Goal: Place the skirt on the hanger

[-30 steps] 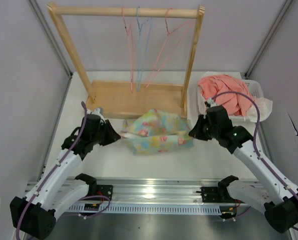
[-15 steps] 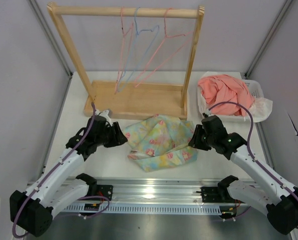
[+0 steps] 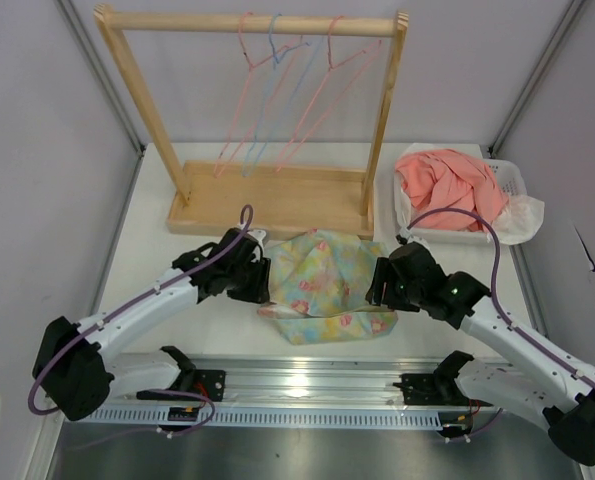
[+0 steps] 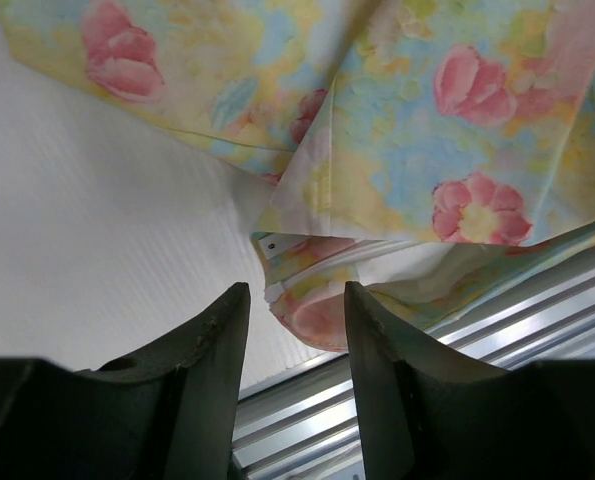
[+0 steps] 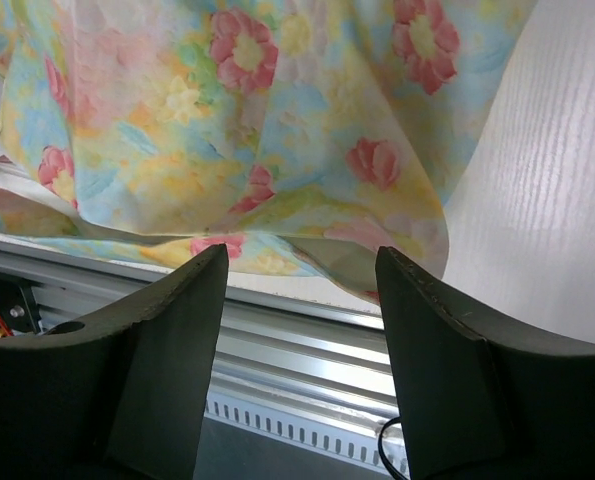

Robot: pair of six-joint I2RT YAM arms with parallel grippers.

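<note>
Left jaws: parted to a moderate gap, holding nothing; a folded skirt (image 4: 447, 150) corner lies just past the tips. Right jaws: spread wide, empty; the skirt hem hangs just ahead of them.

Skirt lies crumpled on the worktop (image 3: 157, 250) between the two arms, near the front edge, with its near edge just short of the metal rail (image 3: 297, 385).

Behind it stands a wooden rack (image 3: 267, 200). A pink hanger (image 3: 247, 50) hangs tilted from the top bar, beside a blue hanger (image 3: 273, 45) and one more pink one.

Far right: white basket (image 3: 512, 180) with a coral garment (image 3: 447, 185).
</note>
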